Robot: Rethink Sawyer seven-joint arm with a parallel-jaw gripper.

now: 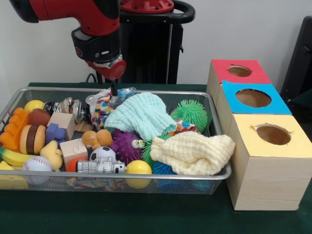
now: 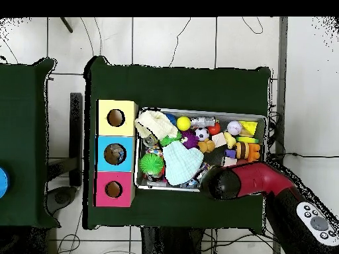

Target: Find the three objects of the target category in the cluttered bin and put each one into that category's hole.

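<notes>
My arm (image 1: pixel 92 29) comes down over the far rim of the wire mesh bin (image 1: pixel 29 183). My gripper (image 1: pixel 114 90) shows only as a thin dark tip below the red wrist cap, dipping toward the multicoloured fabric toy (image 1: pixel 101 108); I cannot tell how far it is parted or whether it has anything in its grasp. From overhead my wrist covers the bin's edge at about 5 o'clock of the bin and hides the tool entirely.

The bin is packed. A mint-green cloth (image 1: pixel 141 114) lies at its middle, and a pale yellow cloth (image 1: pixel 192 153) sits at 4 o'clock from it, against the near rim. A green spiky ball (image 1: pixel 190 112) is at 3 o'clock of the mint cloth, a purple spiky ball with eyes (image 1: pixel 126 145) at 7 o'clock. Along the near rim lie a yellow ball (image 1: pixel 138 167), a small soccer ball (image 1: pixel 102 153), a baseball (image 1: pixel 36 163) and a grey toy camera (image 1: pixel 100 167). A toy burger (image 1: pixel 32 139) and a banana (image 1: pixel 12 157) lie at the 9 o'clock end.

Beside the bin, at its 3 o'clock end, stand three wooden boxes touching in a row: red-topped box (image 1: pixel 239 70), blue-topped box (image 1: pixel 252 97), yellow-topped box (image 1: pixel 272 134), each with a round hole.
</notes>
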